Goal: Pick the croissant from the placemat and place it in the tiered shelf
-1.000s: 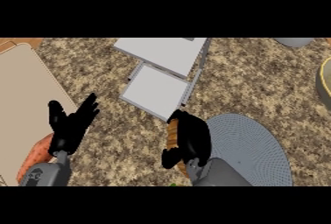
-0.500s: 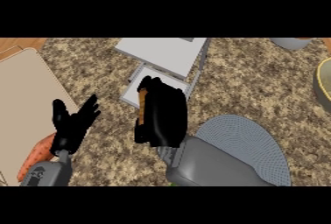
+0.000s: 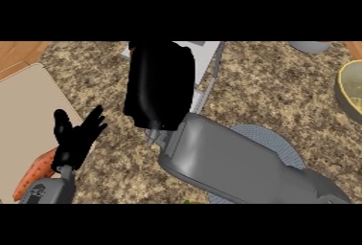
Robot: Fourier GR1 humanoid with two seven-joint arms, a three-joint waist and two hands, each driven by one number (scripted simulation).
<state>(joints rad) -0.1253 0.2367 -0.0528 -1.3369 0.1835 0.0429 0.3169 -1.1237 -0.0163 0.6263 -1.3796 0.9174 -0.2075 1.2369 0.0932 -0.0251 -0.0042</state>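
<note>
Since half a second before, you had carried the right hand (image 3: 159, 86) forward, and it now lay over most of the tiered shelf (image 3: 203, 62). Nearest to you, at the lower left, the left hand (image 3: 74, 139) rested above its grey wrist with the fingers spread and pointing up, holding nothing. It stood at the edge of a beige board (image 3: 28, 110), with an orange object (image 3: 39, 170) just beside its wrist. The right forearm (image 3: 233, 162) ran from the lower right toward the centre and hid much of the round grey placemat beneath it.

Farther on, you saw only the dark back of the right hand, so you could not tell whether it was clasped or open. The croissant was mostly hidden; only a thin sliver of it still showed at the hand's upper left edge. White shelf panels showed on either side of the hand. Beyond, on the speckled counter (image 3: 283, 95), a yellow-rimmed dish (image 3: 351, 91) sat at the right edge.
</note>
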